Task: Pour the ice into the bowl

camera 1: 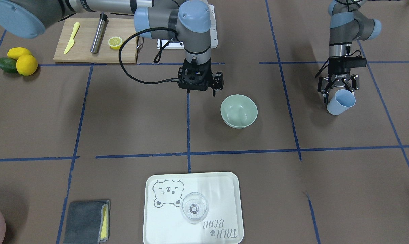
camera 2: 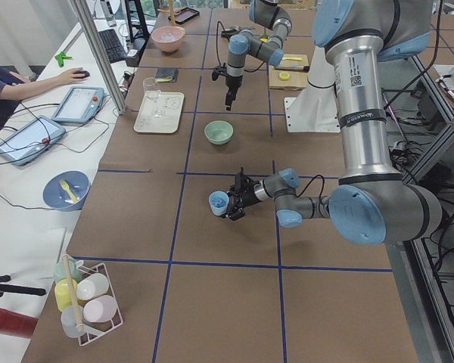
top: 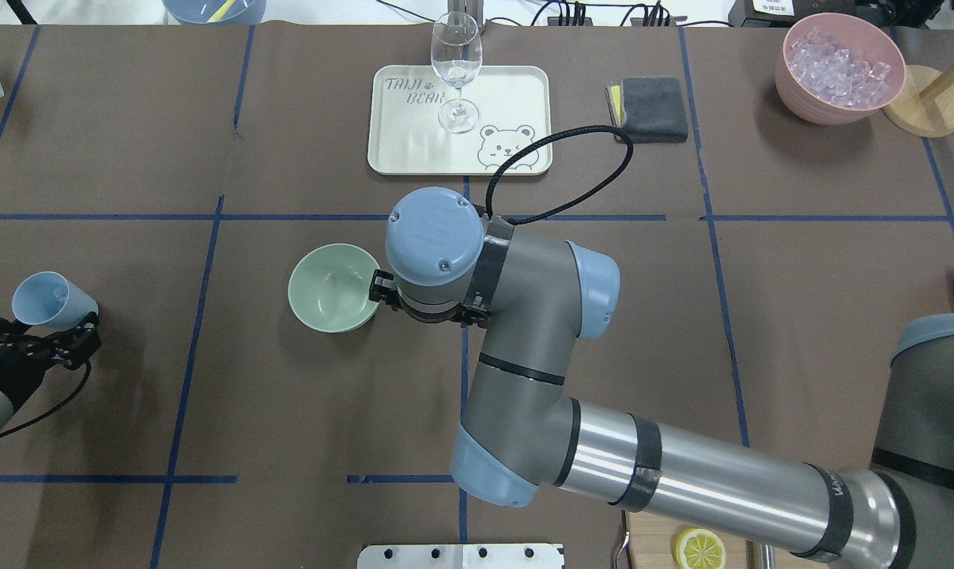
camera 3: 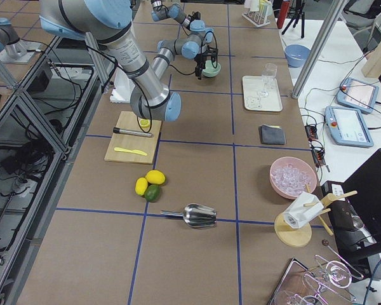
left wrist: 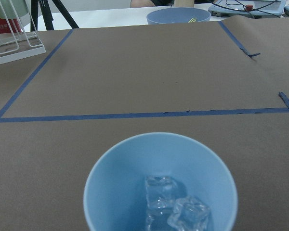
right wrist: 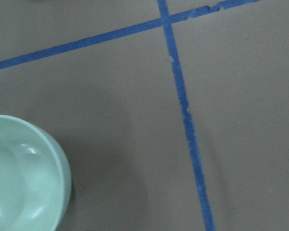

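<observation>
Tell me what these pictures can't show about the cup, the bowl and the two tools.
- Right tool: overhead, its own wrist covers it; seen from the front, its opening is clear.
- Light blue cup: the left wrist view's bottom edge cuts it off, so the ice can't be counted.
- Left tool: its fingertips sit behind the cup.
- Bowl: the right wrist view's edges crop it.

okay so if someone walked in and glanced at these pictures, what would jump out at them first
Probably the left gripper, out toward the robot's left, open around an upright light blue cup with ice cubes inside. Next, the empty sage-green bowl mid-table, with the right gripper hanging just beside it.
</observation>
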`<act>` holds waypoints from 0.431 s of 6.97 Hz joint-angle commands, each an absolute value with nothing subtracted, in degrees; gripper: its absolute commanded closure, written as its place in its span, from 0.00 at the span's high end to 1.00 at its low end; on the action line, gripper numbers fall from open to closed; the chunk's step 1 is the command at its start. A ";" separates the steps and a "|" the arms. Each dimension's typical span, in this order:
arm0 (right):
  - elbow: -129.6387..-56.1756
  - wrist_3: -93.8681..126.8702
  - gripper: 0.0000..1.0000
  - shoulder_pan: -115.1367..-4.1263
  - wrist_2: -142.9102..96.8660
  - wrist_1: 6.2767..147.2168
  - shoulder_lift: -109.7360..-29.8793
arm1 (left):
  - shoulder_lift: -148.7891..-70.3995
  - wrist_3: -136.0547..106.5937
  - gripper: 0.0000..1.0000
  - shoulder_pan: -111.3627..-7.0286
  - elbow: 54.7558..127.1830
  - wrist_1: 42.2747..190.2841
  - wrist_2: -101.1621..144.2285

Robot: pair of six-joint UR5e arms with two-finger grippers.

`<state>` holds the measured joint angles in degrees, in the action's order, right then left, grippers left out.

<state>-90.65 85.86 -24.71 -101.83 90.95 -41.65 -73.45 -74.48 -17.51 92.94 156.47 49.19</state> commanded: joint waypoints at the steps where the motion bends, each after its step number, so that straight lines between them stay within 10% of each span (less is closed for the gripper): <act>1: -96.06 81.49 1.00 -26.80 -101.87 91.58 -47.19 | -73.74 -74.36 0.98 -19.50 91.59 156.53 49.31; 3: -96.06 80.86 1.00 -27.86 -101.87 91.58 -47.81 | -75.83 -70.59 0.97 -21.17 91.32 157.41 49.31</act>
